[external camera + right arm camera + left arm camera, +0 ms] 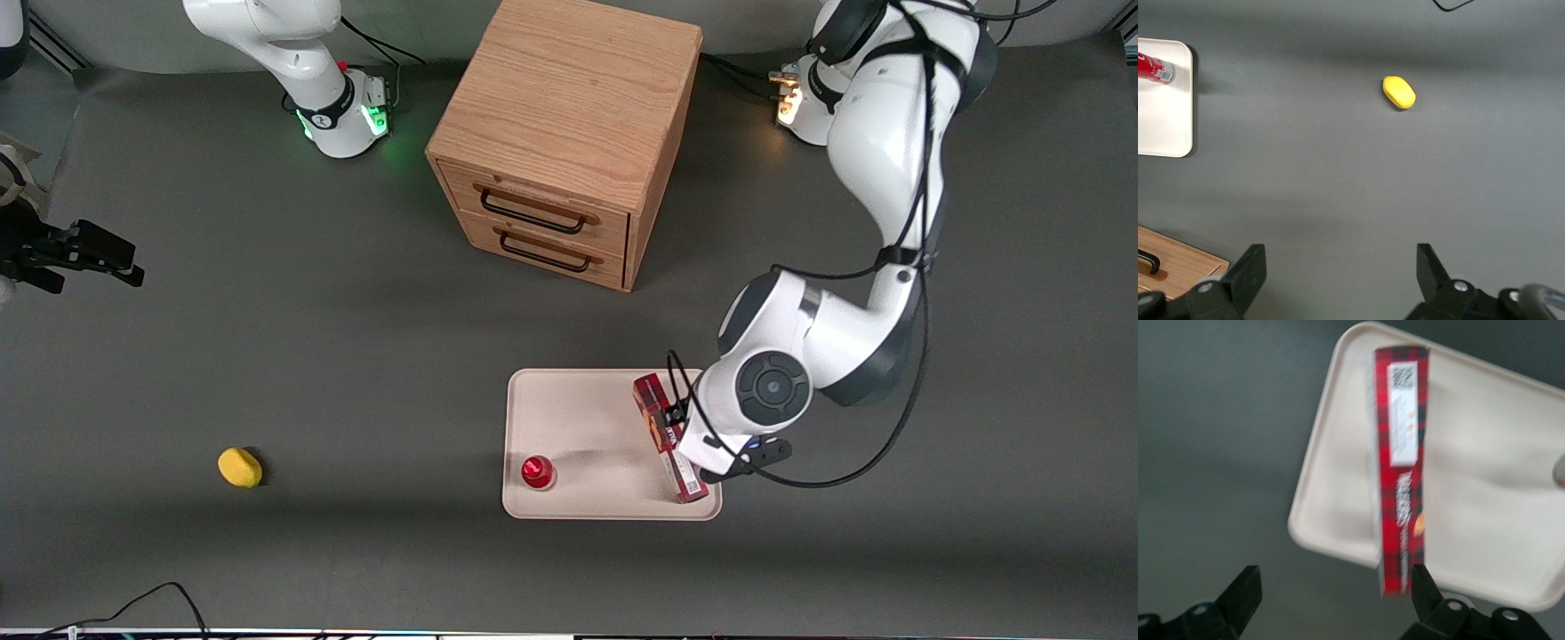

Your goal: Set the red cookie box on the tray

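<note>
The red cookie box (663, 437) stands on its long narrow side on the cream tray (578, 418), along the tray's edge toward the working arm. In the left wrist view the red cookie box (1401, 467) shows its narrow face with the white label patch, over the tray (1338, 473). My gripper (1335, 581) hangs well above the box and is open wide. One of its fingertips (1423, 581) shows beside the box's near end in the left wrist view, and nothing is between the fingers. In the front view the wrist (765, 387) covers the fingers.
A small round red-topped can (537, 471) stands on the tray's corner nearer the front camera. A yellow object (240, 467) lies toward the parked arm's end of the table. A wooden two-drawer cabinet (569, 133) stands farther from the camera than the tray.
</note>
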